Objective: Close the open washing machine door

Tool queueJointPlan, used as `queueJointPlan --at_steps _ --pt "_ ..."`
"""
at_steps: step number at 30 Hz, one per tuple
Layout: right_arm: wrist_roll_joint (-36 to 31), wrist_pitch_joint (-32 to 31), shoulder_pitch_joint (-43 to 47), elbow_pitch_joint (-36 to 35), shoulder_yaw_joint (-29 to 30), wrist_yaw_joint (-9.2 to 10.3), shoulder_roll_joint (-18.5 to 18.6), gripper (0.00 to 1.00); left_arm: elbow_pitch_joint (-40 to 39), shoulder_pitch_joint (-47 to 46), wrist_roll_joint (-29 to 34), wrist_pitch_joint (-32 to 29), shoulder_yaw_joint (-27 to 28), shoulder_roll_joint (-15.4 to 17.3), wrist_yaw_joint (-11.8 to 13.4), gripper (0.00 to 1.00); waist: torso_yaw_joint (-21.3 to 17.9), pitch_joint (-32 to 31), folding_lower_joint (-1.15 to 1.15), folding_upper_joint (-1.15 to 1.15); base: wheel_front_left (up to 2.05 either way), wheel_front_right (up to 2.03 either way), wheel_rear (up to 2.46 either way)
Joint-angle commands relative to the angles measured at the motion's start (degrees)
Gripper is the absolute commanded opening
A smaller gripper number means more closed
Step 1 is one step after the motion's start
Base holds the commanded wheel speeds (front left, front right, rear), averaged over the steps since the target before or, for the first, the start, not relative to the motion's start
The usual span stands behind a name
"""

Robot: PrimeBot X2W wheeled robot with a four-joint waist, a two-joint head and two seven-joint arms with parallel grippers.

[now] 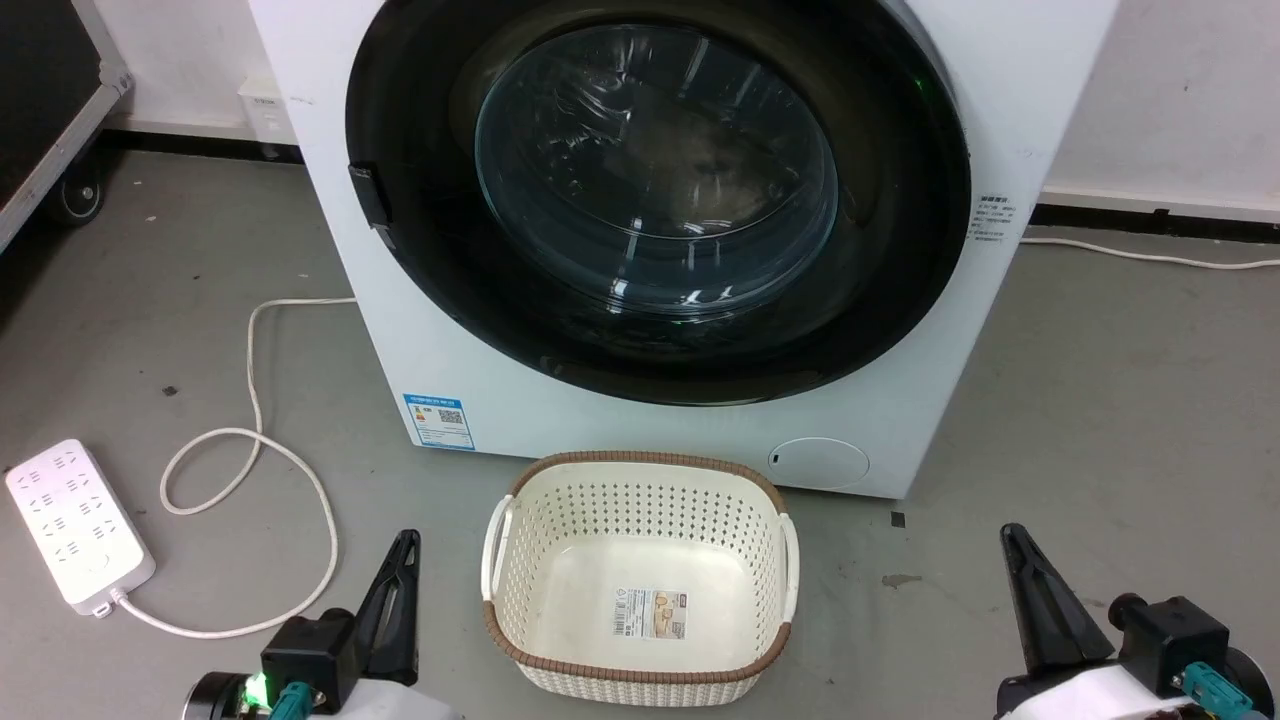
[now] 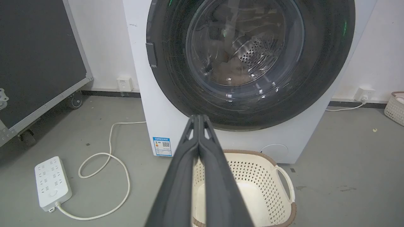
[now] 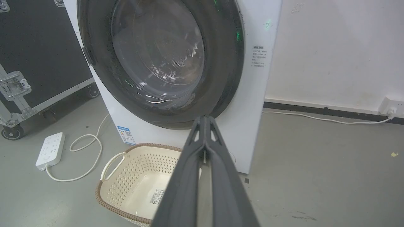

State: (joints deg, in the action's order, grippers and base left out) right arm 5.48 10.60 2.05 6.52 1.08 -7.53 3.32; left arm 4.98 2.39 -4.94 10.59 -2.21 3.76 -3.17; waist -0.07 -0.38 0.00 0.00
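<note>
Left tool [image 2: 199,117], pinched together, over grey floor [image 2: 331,176]; white wall [image 2: 104,47] beyond.

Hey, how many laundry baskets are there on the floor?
2. One cream basket sits directly before the washing machine; a second basket, cut off at the left wrist view's right edge, stands by the wall to the machine's right. More may be out of frame.

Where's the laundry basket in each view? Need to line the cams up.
Head view: basket at bottom centre, in front of the washing machine.
Left wrist view: basket at the bottom, right of centre, partly behind the shut left gripper.
Right wrist view: basket at the bottom, left of centre.
Shared landmark: blue-and-white sticker low on the machine's front.
</note>
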Motion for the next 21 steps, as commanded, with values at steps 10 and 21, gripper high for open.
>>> queueJointPlan --at_steps 10,21 --pt "-1.02 -1.37 -0.69 -1.22 -0.21 0.02 -0.17 0.00 -0.89 -0.75 1.04 -1.40 0.43 -0.29 0.69 0.00 0.01 0.05 0.00 0.00 0.00 0.00 0.00" --pt "-1.64 -2.66 -0.88 -1.96 -0.33 0.02 -0.20 0.00 -1.46 -0.98 1.59 -2.68 0.68 -0.37 1.03 0.00 0.02 0.09 0.00 0.00 0.00 0.00 0.00"
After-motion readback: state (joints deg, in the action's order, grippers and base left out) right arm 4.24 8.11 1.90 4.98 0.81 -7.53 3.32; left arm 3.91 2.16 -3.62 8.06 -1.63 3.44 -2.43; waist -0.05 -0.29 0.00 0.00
